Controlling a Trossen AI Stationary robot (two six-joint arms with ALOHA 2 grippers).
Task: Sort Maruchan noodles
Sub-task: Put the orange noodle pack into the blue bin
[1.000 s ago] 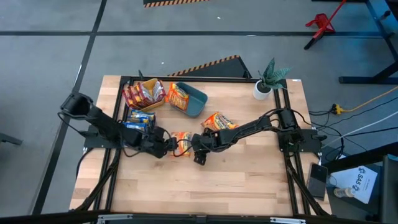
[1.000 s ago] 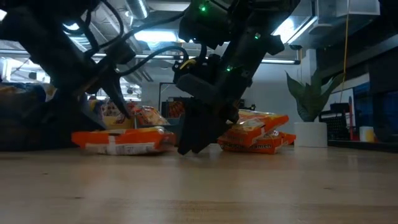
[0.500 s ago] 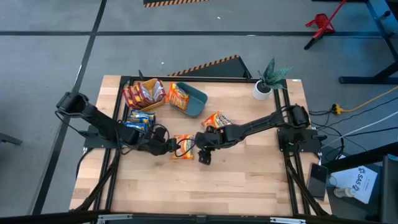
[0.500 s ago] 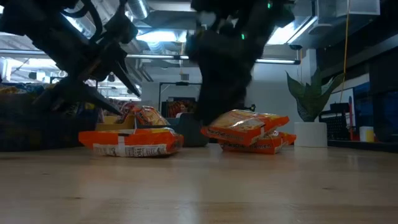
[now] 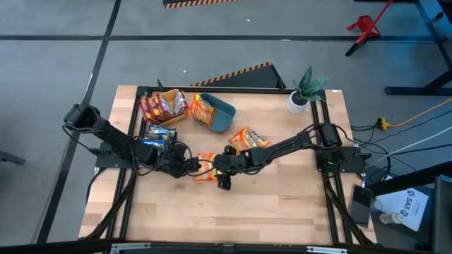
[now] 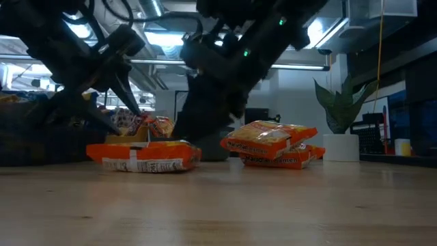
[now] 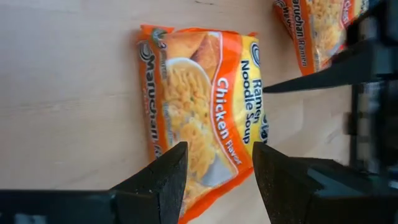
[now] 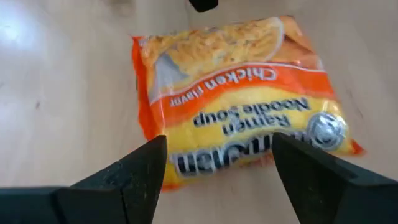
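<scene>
Collision looks the main risk, since left tool (image 5: 189, 167) and right tool (image 5: 223, 176), both open and empty, flank the one orange chicken ramen packet (image 5: 205, 167) lying flat mid-surface (image 5: 282, 204), and either could shove it aside

A pale wooden bench (image 5: 282, 197) in a black frame stands on a grey floor (image 5: 56, 63) marked with dark lines, a potted plant (image 5: 305, 89) at its far right corner, with bright ceiling lights (image 6: 164, 39) overhead.
</scene>
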